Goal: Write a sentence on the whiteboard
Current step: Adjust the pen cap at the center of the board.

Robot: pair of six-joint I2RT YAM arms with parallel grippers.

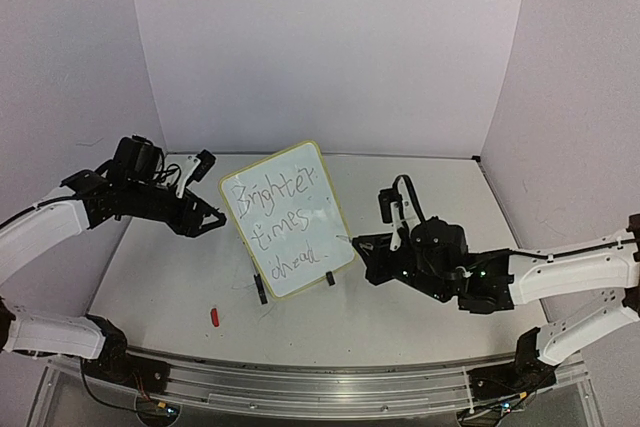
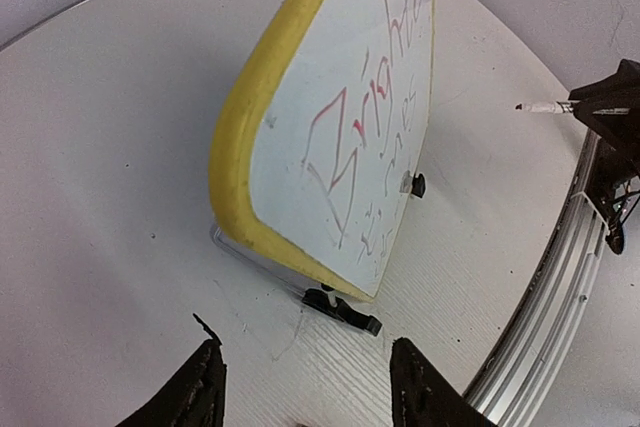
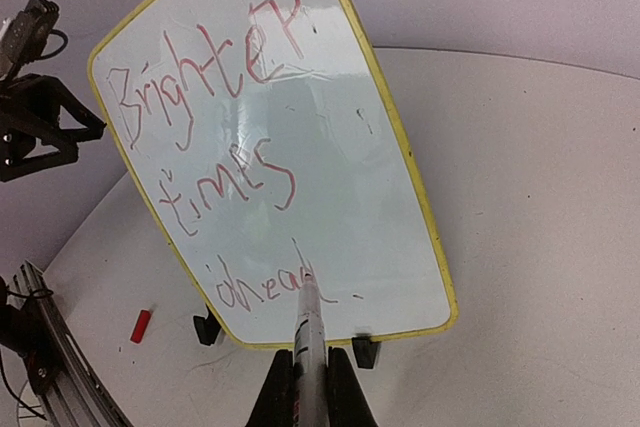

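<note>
Right wrist view: my right end effector is clamped on a marker, whose tip points up at the last line of writing. From the left wrist view that tip hangs clear of the board face. My right arm lies low and stretched in from the right side, wrist aimed at the board's lower right corner. My left end effector stands with its fingers apart and nothing between them, just beside the board's left edge. That arm reaches in low from the left. The whiteboard stands on its two black feet mid-surface, leaning back. The sentence reads "Brighter times ahead." in three lines. A small red cap lies in front.
</note>
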